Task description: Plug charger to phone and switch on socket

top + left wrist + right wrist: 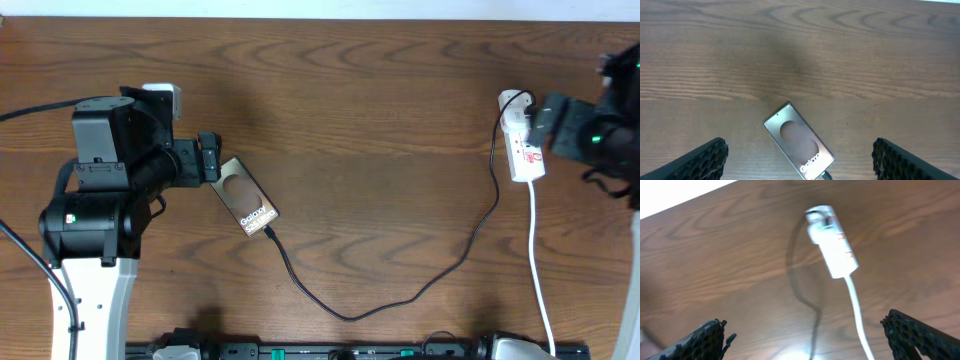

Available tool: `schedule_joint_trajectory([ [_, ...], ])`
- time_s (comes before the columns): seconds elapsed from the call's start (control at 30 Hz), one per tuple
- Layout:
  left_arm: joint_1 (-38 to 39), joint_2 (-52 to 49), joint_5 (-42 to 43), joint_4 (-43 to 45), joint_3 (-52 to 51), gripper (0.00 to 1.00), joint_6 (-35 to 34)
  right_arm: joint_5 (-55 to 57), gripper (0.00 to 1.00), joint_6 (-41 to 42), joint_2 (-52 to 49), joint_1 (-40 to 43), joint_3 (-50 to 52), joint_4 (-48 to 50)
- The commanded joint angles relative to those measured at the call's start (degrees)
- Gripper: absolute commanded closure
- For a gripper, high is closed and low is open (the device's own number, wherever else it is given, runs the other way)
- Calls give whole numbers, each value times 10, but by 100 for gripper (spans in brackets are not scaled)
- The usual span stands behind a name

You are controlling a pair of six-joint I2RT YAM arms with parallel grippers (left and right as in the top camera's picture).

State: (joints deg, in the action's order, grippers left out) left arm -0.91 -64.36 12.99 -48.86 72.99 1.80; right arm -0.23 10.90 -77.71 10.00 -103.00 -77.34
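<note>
The phone (247, 198) lies flat on the table at the left, brown screen up; it also shows in the left wrist view (800, 141). The thin black charger cable (400, 295) has its tip at the phone's lower end and runs across the table to a white plug in the white socket strip (524, 148), seen also in the right wrist view (834, 246). My left gripper (210, 158) is open and empty, just above-left of the phone. My right gripper (545, 122) is open and empty, over the socket's right side.
The socket's white cord (541, 270) runs toward the table's front edge. A black rail with fittings (350, 350) lines the front edge. A small white camera (163, 96) sits on the left arm.
</note>
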Motion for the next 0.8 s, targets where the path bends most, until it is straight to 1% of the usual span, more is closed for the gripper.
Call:
schedule_joint_trajectory([
  [0.0,1,0,0,-4,6,7,10,-5,1,-60,-29,89,-4,-2],
  [0.07,1,0,0,-4,6,7,10,-42,1,-101,-61,151,-4,4],
  [0.1,1,0,0,-4,6,7,10,-61,1,-118,-71,166,-4,9],
  [0.13,1,0,0,-4,6,7,10,-106,1,-160,-88,188,-4,17],
  [0.17,1,0,0,-4,6,7,10,-170,1,-226,-110,210,-4,22],
  [0.2,1,0,0,-4,6,7,10,-218,1,-267,-129,225,-4,22],
  [0.27,1,0,0,-4,6,7,10,-285,1,-310,-163,249,-4,21],
  [0.3,1,0,0,-4,6,7,10,-313,1,-322,-190,263,-4,22],
  [0.37,1,0,0,-4,6,7,10,-321,1,-322,-244,278,-4,35],
  [0.47,1,0,0,-4,6,7,10,-318,1,-319,-304,281,-4,57],
  [0.6,1,0,0,-4,6,7,10,-333,1,-311,-386,280,-4,58],
  [0.67,1,0,0,-4,6,7,10,-367,1,-340,-417,278,-4,60],
  [0.73,1,0,0,-4,6,7,10,-413,1,-394,-445,276,-4,60],
  [0.77,1,0,0,-4,6,7,10,-421,1,-405,-454,275,-4,62],
])
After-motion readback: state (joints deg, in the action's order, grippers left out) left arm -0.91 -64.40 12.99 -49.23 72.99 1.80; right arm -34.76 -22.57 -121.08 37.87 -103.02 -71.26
